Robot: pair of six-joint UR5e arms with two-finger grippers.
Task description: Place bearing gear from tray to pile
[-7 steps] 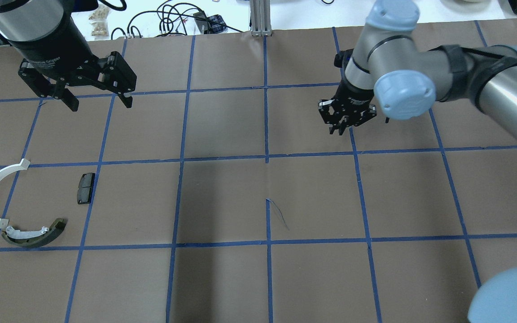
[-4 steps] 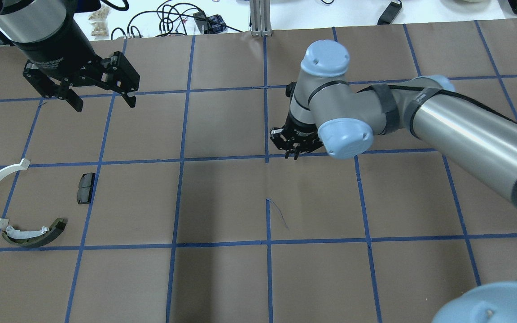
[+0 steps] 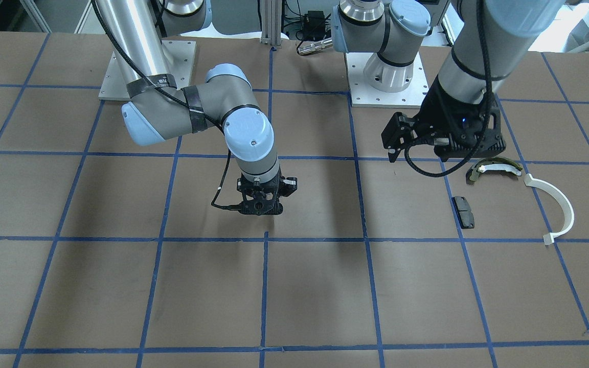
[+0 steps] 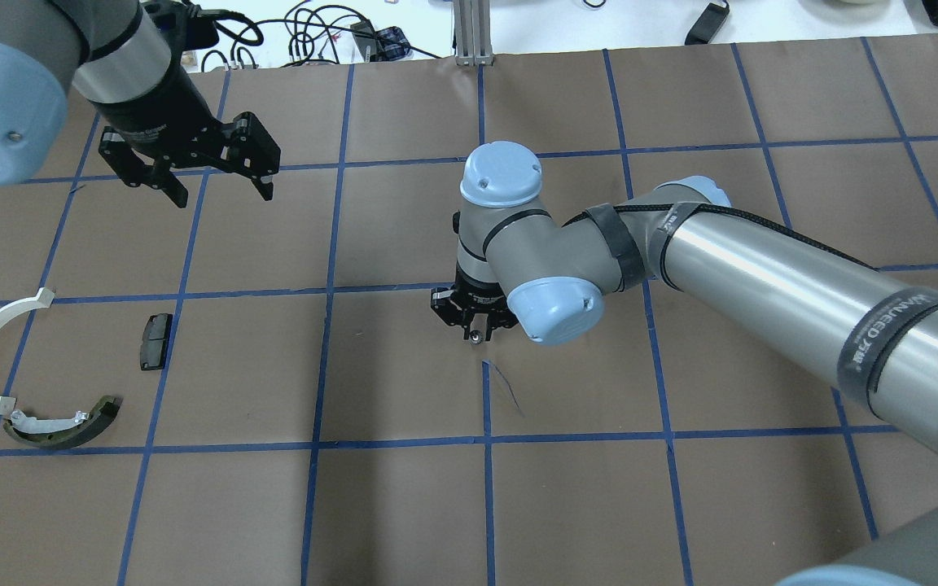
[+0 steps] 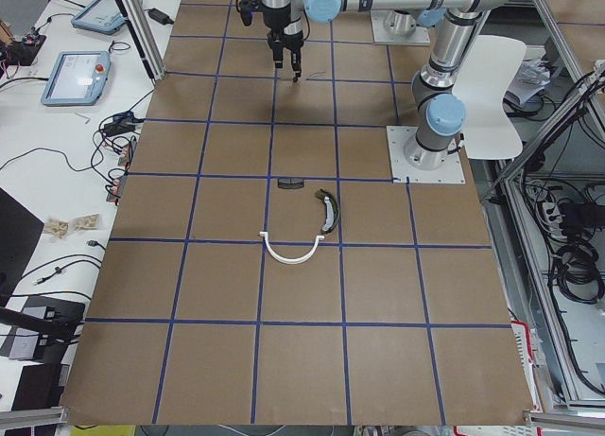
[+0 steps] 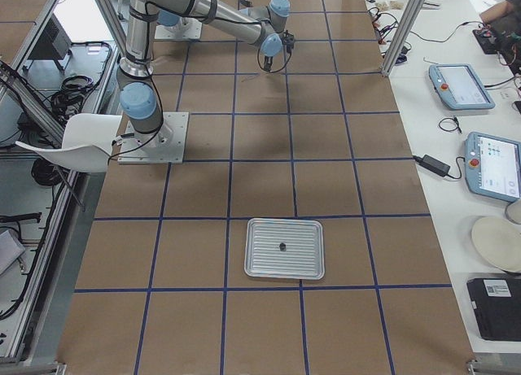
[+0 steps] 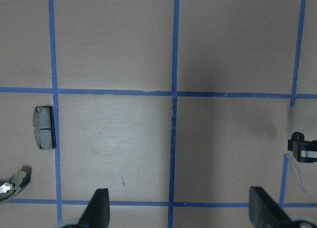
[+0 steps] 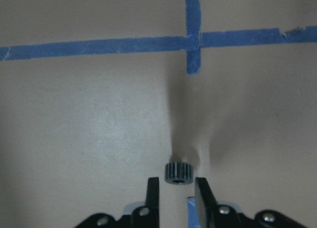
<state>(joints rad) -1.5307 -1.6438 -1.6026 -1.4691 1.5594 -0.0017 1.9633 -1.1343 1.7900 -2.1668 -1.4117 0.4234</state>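
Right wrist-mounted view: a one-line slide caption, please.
Right end effector has just released a small dark bearing gear at its fingertips on the brown, blue-taped table.

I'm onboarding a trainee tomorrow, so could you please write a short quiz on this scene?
1. True or false: the left hand is open and empty.
2. The right hand has just released: A) bearing gear, B) white half-ring, C) black pad?
3. How many parts make up the pile?
Key: 1 true; 2 A; 3 three.
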